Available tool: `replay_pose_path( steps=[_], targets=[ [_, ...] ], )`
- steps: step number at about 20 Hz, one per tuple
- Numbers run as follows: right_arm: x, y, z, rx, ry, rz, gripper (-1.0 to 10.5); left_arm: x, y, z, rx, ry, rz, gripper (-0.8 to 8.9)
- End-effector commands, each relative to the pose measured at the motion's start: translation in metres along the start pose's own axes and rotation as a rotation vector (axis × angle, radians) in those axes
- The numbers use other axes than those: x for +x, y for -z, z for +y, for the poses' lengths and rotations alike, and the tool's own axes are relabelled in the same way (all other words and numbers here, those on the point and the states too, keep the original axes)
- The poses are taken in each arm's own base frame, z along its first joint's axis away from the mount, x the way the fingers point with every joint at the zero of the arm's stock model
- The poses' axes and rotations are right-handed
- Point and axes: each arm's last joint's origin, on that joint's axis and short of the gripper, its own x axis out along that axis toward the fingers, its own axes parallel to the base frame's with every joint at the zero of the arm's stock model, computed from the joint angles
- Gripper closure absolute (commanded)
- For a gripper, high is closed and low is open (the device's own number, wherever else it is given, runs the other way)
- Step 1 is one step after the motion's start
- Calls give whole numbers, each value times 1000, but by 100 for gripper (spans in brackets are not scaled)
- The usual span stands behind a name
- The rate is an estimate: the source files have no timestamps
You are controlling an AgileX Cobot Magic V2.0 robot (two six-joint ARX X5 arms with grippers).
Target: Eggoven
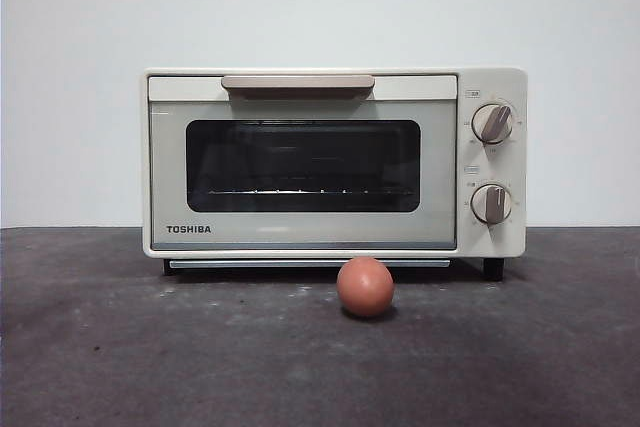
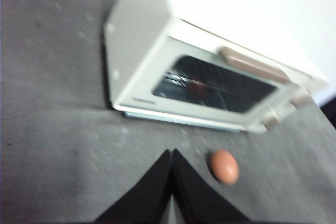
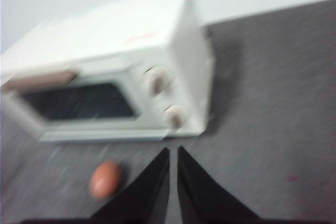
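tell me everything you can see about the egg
The egg is small, rounded and reddish-brown with a smooth, matte-looking shell, whole as far as shows. It rests on the dark grey table just in front of the closed toaster oven, below the door's right part, apart from it. Neither claw touches it.

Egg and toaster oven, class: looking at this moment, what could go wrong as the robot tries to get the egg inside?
1. The egg lies loose on the table, close before the oven door; it may roll when touched.
2. The door is shut; swinging it down could hit the egg.
3. Squeezing too hard might crack it.
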Motion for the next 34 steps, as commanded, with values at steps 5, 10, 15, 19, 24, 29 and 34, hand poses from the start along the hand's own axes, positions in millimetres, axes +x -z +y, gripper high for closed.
replay_pose_path(
  steps=[5, 10, 15, 19, 24, 29, 34],
  targets=[
    [-3, -24, 15, -69, -254, 229, 942, -5, -24, -17, 147, 115, 190, 806],
    [-5, -29, 19, -60, -298, 347, 942, -8, -27, -22, 156, 126, 266, 806],
    [-4, -28, 19, -59, -291, 358, 933, -10, -26, -24, 152, 128, 283, 806],
    [-4, -28, 19, -55, -285, 358, 682, -10, -26, -24, 150, 127, 284, 806],
    [2, -28, 18, 12, -283, 403, 584, -10, -26, -24, 150, 127, 285, 806],
    [26, -32, 19, 74, -321, 467, 584, -10, -26, -24, 153, 128, 280, 806],
    [73, -32, 34, 69, -330, 543, 584, -10, -26, -24, 153, 129, 280, 806]
  ],
)
